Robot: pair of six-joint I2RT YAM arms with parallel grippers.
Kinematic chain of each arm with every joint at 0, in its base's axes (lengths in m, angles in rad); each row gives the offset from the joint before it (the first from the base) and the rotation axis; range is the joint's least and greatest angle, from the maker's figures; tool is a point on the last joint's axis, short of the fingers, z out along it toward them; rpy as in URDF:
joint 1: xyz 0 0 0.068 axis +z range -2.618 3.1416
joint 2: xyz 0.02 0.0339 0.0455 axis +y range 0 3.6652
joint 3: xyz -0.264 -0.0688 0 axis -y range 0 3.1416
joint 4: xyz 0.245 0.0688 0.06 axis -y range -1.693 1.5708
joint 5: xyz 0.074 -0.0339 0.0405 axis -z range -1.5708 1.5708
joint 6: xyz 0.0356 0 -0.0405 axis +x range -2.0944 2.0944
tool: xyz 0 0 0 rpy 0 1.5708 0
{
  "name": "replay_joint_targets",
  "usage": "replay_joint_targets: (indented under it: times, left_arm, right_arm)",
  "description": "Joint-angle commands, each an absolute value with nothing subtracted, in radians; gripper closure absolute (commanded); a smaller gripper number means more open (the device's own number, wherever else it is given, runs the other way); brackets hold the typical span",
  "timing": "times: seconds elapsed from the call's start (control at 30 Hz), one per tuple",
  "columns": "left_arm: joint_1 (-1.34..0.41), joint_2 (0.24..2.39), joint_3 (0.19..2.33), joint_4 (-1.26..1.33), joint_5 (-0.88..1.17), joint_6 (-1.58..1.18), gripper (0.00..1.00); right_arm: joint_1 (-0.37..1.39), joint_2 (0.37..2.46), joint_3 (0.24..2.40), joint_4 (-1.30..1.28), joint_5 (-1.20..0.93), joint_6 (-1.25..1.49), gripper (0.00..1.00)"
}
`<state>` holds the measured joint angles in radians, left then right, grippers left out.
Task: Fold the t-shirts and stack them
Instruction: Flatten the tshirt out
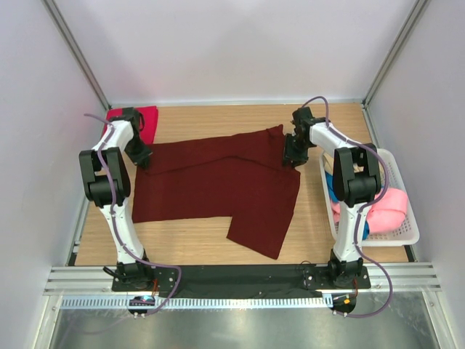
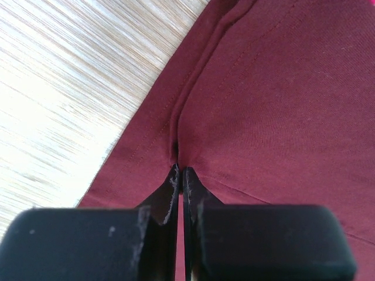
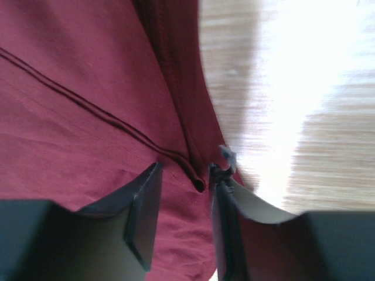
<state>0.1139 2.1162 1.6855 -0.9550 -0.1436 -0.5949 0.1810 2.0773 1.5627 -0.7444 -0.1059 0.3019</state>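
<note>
In the middle of the tabletop [image 1: 185, 243] the maroon shirt [image 1: 218, 185] lies spread out, the white basket [image 1: 385, 238] off to its right holding a pink shirt [image 1: 389, 207] and a blue shirt [image 1: 329, 187]. At its far left edge the left pincer [image 1: 143, 158] is clamped tight on a pinched ridge of maroon cloth; at the far right corner the right pincer [image 1: 293, 155] stands jaws apart, straddling the hem. Back in the far left corner sits a red shirt [image 1: 149, 116].
</note>
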Motion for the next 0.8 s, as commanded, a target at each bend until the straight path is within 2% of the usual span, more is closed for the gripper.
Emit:
replay_joint_targets:
  times: [0.0, 0.03, 0.2, 0.23, 0.37, 0.47, 0.67, 0.77]
  left_arm:
    - [0.123, 2.109, 1.724, -0.962, -0.126, -0.603, 1.0]
    - [0.123, 2.109, 1.726, -0.962, -0.121, -0.603, 1.0]
    - [0.123, 2.102, 1.718, -0.962, -0.13, -0.597, 1.0]
    - [0.121, 2.102, 1.718, -0.96, -0.13, -0.597, 1.0]
    - [0.123, 2.106, 1.723, -0.96, -0.127, -0.598, 1.0]
    - [0.123, 2.114, 1.732, -0.963, -0.123, -0.598, 1.0]
    - [0.123, 2.123, 1.75, -0.973, -0.129, -0.591, 1.0]
    - [0.123, 2.128, 1.756, -0.974, -0.126, -0.591, 1.0]
  right_arm:
    - [0.178, 2.06, 1.614, -0.759, -0.097, 0.298, 0.55]
    - [0.179, 2.06, 1.611, -0.758, -0.1, 0.299, 0.55]
    - [0.179, 2.04, 1.594, -0.747, -0.101, 0.307, 0.7]
    - [0.178, 2.04, 1.591, -0.746, -0.103, 0.311, 0.7]
    - [0.178, 2.045, 1.58, -0.75, -0.101, 0.311, 0.54]
    - [0.178, 2.048, 1.577, -0.75, -0.1, 0.31, 0.53]
    - [0.178, 2.034, 1.569, -0.741, -0.118, 0.327, 0.66]
    - [0.179, 2.033, 1.557, -0.741, -0.117, 0.328, 0.67]
